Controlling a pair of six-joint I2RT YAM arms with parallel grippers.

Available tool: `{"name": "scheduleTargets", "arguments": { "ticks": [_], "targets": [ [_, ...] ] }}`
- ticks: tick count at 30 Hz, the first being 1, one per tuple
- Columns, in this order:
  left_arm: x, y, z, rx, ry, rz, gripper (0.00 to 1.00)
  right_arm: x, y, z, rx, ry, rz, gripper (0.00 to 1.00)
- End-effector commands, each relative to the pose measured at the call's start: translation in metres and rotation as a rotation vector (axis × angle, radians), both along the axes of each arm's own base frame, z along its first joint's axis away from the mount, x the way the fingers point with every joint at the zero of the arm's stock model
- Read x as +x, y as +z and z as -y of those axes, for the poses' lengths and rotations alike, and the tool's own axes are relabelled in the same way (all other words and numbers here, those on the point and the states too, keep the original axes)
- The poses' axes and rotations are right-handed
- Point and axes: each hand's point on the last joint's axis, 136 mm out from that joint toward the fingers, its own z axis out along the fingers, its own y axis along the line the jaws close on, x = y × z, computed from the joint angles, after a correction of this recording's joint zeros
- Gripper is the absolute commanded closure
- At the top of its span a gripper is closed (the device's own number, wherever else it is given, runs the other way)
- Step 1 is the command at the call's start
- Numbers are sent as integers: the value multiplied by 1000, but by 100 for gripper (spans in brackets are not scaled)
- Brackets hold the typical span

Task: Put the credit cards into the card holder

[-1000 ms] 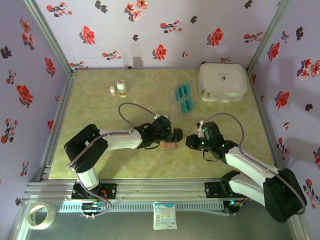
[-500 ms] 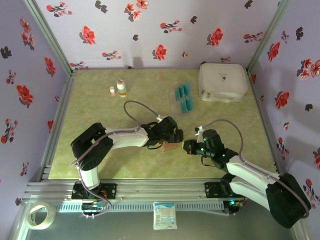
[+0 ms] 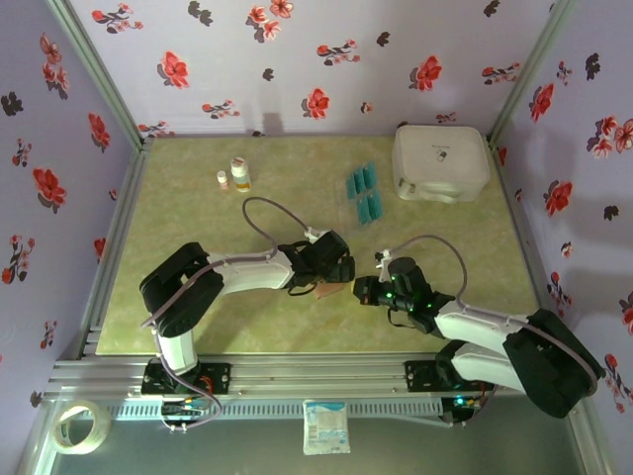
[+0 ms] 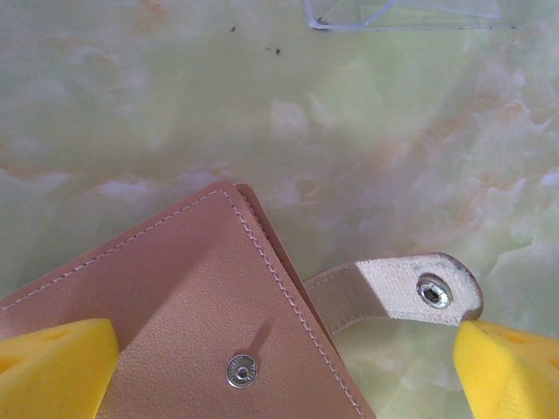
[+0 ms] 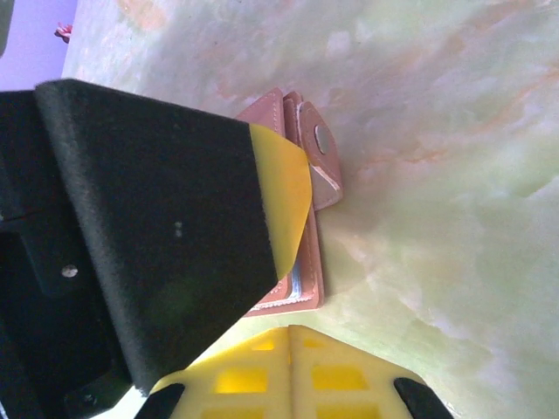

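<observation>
Brown leather card holder (image 4: 192, 323): lies folded on the green marbled table (image 3: 198, 228), front middle, with its snap strap (image 4: 410, 292) sticking out unfastened.
Left gripper (image 4: 279, 349): spread wide, with a yellow pad (image 4: 52, 371) on either side of the holder, not clamping it.
Right gripper (image 3: 364, 290): clenched shut, tips just beside the holder's edge; whether they pinch it I cannot tell.
Credit cards (image 3: 363, 194): teal, in rows farther back, well apart from the holder, near a white case (image 3: 440, 161).

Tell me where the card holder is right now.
In the top view, the card holder lies near the front middle of the table, beneath the left gripper, with the right gripper close beside it.
</observation>
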Motion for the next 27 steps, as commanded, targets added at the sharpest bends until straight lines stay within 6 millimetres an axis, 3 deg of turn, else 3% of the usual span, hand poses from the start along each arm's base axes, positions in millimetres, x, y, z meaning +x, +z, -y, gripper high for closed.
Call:
{"name": "scheduleTargets", "arguments": {
  "ticks": [1, 7, 14, 27],
  "targets": [
    [-8, -1, 11, -13, -27, -35, 0, 4, 10, -5, 42, -13, 51, 100],
    [2, 16, 10, -24, -35, -8, 0, -2, 10, 11, 7, -45, 64, 100],
    [21, 40, 5, -43, -29, 27, 0, -3, 26, 13, 14, -45, 91, 100],
    [42, 58, -4, -86, 9, 54, 0, -16, 54, -28, 49, 125, 137, 100]
  ]
}}
